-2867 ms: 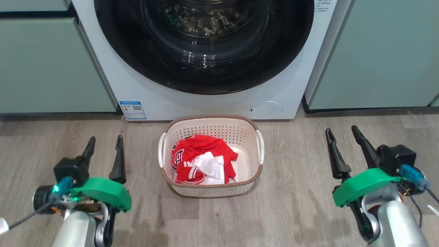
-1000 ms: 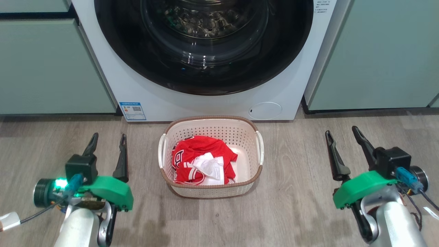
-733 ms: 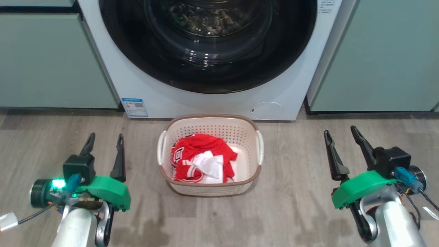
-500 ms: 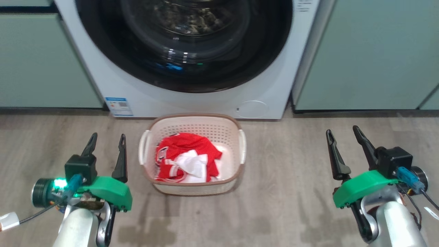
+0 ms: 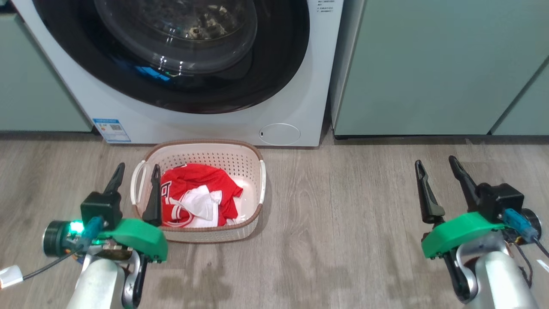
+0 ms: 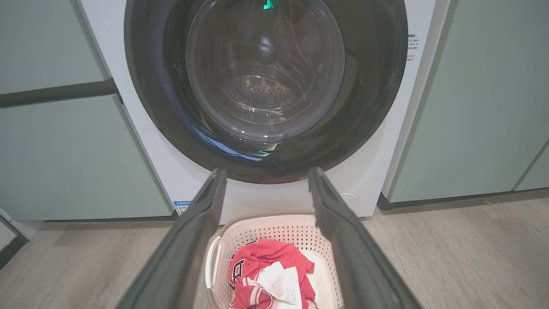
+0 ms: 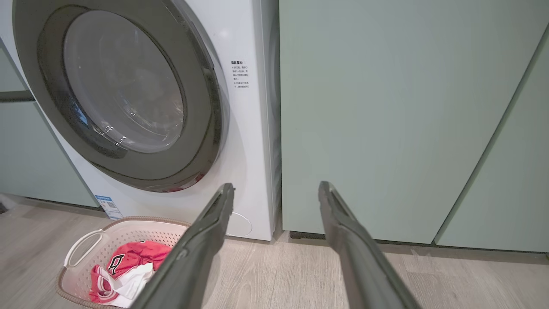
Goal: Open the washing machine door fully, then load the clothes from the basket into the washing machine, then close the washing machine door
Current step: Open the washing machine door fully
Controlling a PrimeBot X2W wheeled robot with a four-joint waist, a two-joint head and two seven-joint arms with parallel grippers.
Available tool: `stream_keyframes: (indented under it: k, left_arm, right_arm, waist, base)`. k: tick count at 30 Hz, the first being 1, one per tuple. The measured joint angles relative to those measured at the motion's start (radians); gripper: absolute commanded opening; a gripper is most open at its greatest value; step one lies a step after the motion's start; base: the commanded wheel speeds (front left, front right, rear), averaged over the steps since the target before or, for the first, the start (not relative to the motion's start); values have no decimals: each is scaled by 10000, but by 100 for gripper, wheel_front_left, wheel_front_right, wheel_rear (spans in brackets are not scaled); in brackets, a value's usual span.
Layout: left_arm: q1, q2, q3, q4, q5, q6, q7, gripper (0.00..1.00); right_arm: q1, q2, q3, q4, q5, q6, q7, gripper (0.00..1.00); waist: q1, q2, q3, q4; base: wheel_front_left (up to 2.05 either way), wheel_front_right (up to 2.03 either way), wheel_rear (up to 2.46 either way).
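The white washing machine (image 5: 214, 124) stands at the upper left, its round black washing machine door (image 5: 171, 51) shut flat against the front. On the floor before it sits the cream basket (image 5: 253, 171) holding the clothes (image 5: 193, 199), a red garment with a white piece. My left gripper (image 5: 138, 167) is open just left of the basket, its inner finger overlapping the basket's left rim in the head view. My right gripper (image 5: 435, 161) is open over bare floor far to the right. The left wrist view faces the door (image 6: 266, 86) and the clothes (image 6: 266, 266) between open fingers.
Pale green cabinets (image 5: 429, 64) flank the washer on the right and on the left (image 6: 51, 150). A round white filter cover (image 5: 279, 134) and a blue sticker (image 5: 111, 130) sit low on the washer front. Grey wood floor (image 5: 343, 214) stretches between basket and right gripper.
The head camera has swung to the right, so washer and basket now sit further left in the picture. Both grippers keep their places in the view and stay open.
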Motion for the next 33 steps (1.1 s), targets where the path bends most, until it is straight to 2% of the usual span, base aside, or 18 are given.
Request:
stream_keyframes:
  k: [33]
  left_arm:
    - [-123, 132, -178, 38, -190, 15, -81, 100]
  right_arm:
    - [-191, 21, 15, 163, 155, 0, -100, 100]
  waist:
    - [0, 0, 86, 1]
  base:
    - [5, 5, -10]
